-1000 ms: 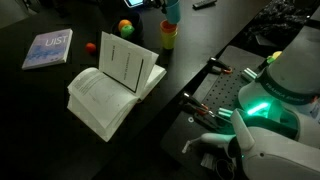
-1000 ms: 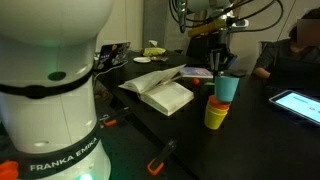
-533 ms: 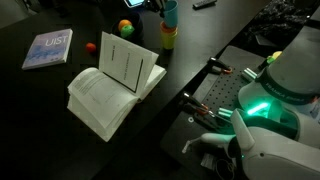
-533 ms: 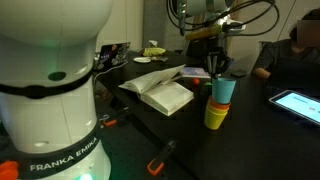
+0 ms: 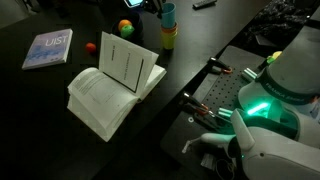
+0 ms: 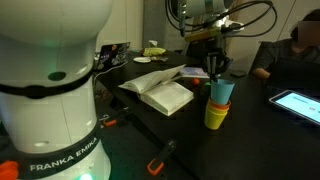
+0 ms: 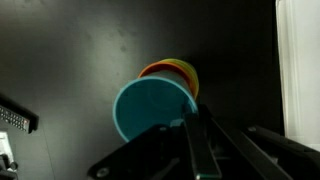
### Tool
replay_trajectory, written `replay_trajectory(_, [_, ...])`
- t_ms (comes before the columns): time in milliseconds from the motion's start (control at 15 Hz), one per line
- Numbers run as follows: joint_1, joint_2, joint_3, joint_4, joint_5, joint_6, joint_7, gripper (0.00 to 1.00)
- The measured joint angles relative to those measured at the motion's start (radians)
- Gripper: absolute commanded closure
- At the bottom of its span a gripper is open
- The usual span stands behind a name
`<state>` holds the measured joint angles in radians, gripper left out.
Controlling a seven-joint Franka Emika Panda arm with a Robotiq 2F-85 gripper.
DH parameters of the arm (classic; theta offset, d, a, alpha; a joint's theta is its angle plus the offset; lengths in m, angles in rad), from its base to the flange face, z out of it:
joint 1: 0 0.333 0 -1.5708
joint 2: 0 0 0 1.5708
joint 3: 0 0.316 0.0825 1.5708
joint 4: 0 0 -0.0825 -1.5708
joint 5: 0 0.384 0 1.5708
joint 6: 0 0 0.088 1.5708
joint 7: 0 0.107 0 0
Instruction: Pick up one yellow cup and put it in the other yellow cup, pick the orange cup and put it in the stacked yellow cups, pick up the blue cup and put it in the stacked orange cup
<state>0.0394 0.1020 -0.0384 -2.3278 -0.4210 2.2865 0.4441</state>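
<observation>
The blue cup (image 6: pixel 222 90) has sunk slightly deeper into the orange cup (image 6: pixel 216 103) atop the yellow cups (image 6: pixel 215 118), at the book's (image 6: pixel 160 92) 3 o'clock. The gripper (image 6: pixel 215 70) hangs at its rim; whether the claw pinches or has spread cannot be told. Only release seems left.

I work in what looks like a robotics lab shared with office desks: my base (image 6: pixel 55 90) reads FRANKA EMIKA, cables (image 6: pixel 250 15) loop overhead, and the black table (image 5: pixel 40 110) holds an open book (image 5: pixel 112 85), a tablet (image 6: pixel 297 102) and a seated person (image 6: pixel 295 45) beside it.
</observation>
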Motion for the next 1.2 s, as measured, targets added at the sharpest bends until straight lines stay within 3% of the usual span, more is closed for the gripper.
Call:
replay_trajectory(467, [0.000, -0.001, 0.003, -0.001, 0.002, 0.000, 0.013, 0.02])
replay_trajectory(1200, [0.033, 0.022, 0.017, 0.052, 0.006, -0.003, 0.172, 0.00])
